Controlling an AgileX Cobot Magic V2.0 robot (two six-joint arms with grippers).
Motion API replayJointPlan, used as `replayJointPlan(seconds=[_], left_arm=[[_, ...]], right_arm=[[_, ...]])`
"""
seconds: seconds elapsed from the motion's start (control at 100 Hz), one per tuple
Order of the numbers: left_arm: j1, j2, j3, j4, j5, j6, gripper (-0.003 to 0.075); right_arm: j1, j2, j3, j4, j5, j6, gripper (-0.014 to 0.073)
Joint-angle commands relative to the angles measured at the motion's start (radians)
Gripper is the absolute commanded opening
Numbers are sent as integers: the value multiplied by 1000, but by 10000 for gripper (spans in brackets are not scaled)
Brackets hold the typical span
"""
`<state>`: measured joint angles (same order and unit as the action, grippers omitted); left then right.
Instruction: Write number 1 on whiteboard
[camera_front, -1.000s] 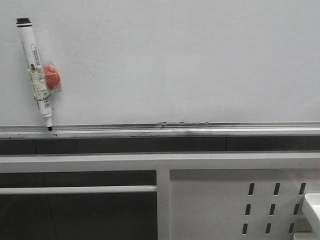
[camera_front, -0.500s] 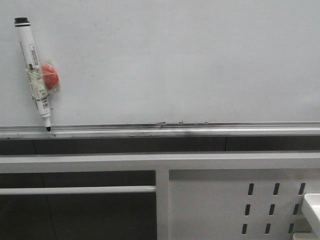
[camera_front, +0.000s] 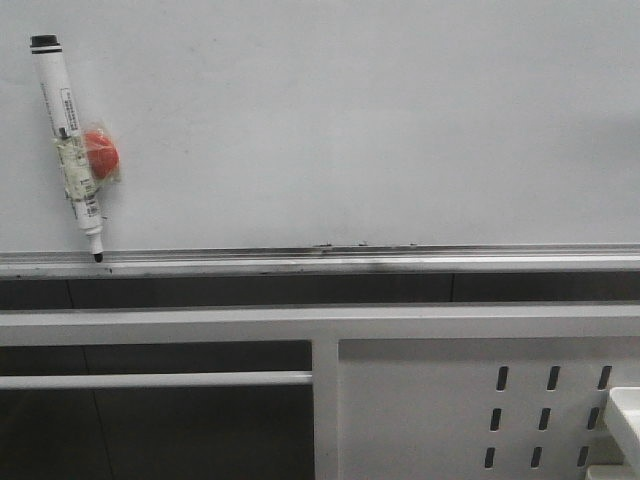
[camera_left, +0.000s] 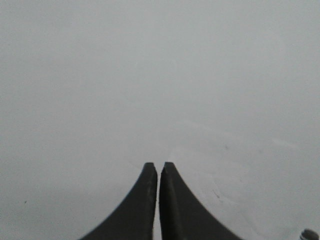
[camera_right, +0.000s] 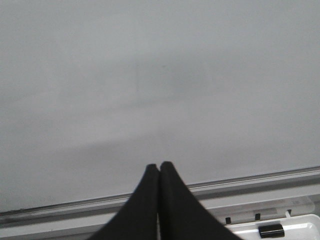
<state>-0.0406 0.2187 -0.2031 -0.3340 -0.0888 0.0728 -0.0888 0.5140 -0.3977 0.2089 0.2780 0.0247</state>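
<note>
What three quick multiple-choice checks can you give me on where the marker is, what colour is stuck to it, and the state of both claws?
1. Where is the marker?
A. On the left of the whiteboard, tip down at the tray rail
B. In the right claw
C. On the perforated frame panel

2. What colour is the round piece beside the marker's barrel?
A. Blue
B. Red
C. Green

3. How do the claws stand?
A. Both wide open
B. One shut on the marker
C. Both shut, holding nothing

Answers: 1 A, since the front view shows it leaning on the board's left with its tip at the rail. 2 B, it shows plainly red. 3 C, as the left claw and right claw have their tips together with nothing between them.
</note>
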Motion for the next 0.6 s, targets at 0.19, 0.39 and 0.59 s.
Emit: replayJointPlan(seconds=[0.19, 0.39, 0.59], left_arm=[[-196, 67, -68, 127, 19, 1, 343], [-348, 148, -64, 133, 10, 1, 419], [-479, 295, 16, 174, -202, 1, 418]], right_arm=[[137, 29, -50, 9, -125, -15, -66], [269, 29, -48, 25, -145, -15, -67], [349, 29, -48, 9, -155, -15, -71]])
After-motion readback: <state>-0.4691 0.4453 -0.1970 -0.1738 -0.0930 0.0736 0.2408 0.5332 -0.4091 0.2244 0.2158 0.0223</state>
